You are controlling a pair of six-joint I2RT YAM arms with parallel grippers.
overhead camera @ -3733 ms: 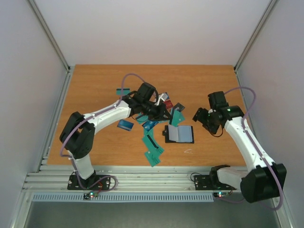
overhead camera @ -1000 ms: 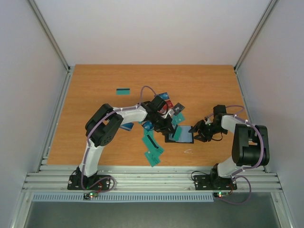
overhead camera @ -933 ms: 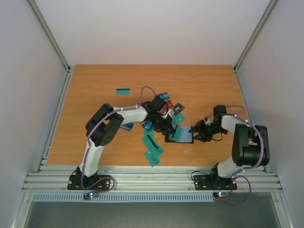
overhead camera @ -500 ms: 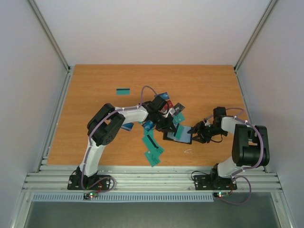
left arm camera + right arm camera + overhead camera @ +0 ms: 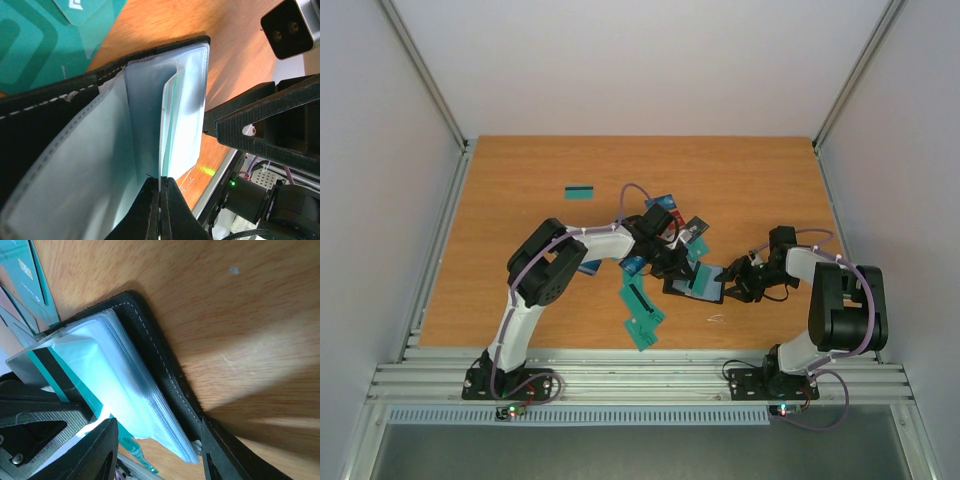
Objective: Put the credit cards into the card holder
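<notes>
The card holder (image 5: pixel 705 290) lies open on the table in front of the card pile, black cover (image 5: pixel 35 125) outside, clear sleeves (image 5: pixel 117 372) inside. My left gripper (image 5: pixel 678 270) is shut on the edge of a teal credit card (image 5: pixel 167 135) with a black stripe (image 5: pixel 47 371). The card stands slanted in a sleeve. My right gripper (image 5: pixel 734 284) is partly shut at the holder's right edge, its jaws astride the holder's corner (image 5: pixel 158 422), one finger (image 5: pixel 222 455) against the black cover. More credit cards (image 5: pixel 642 308) lie loose to the left.
A single teal card (image 5: pixel 580 192) lies far left at the back. Red, blue and dark cards (image 5: pixel 672 220) are heaped behind the holder, and a blue card (image 5: pixel 587 266) sits under my left forearm. Both arms crowd the holder from either side.
Over the last few seconds both grippers came in to the holder. In the last second the holder has twisted slightly and slid left while the card moved slightly right; the right jaws narrowed slightly.
</notes>
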